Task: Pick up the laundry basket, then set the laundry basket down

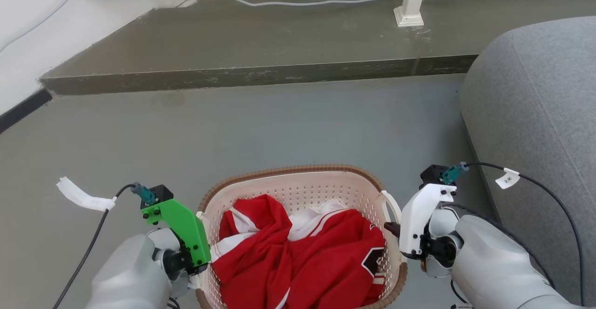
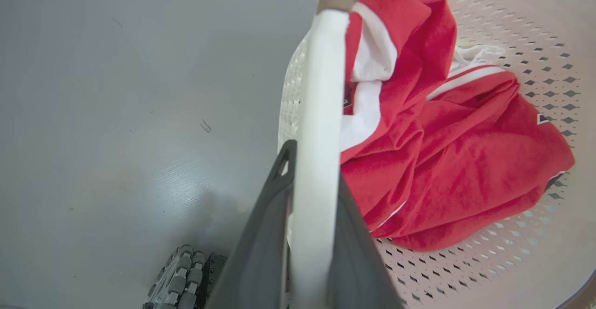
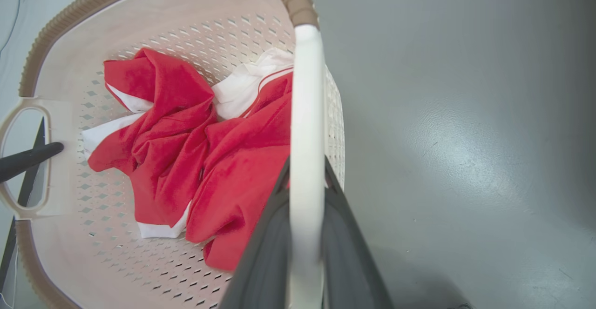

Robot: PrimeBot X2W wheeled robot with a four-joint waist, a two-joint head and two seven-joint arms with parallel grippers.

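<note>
Dark fingers of the left gripper (image 2: pixel 314 169) are clamped on the left handle (image 2: pixel 321 90) of the laundry basket (image 1: pixel 288 171); the right gripper (image 3: pixel 306 169) pinches the right handle (image 3: pixel 306 90) likewise. Between them the basket, holding a red garment (image 1: pixel 298 253), lies over grey floor (image 1: pixel 279 123), with a sofa (image 1: pixel 535 104) to its right. Grasping looks done. Whether its base is off the floor cannot be told, and setting down remains.

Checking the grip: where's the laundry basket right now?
In the head view the laundry basket is at bottom centre, between the left gripper and the right gripper, both clamped on it, with the grey sofa to its right.
</note>
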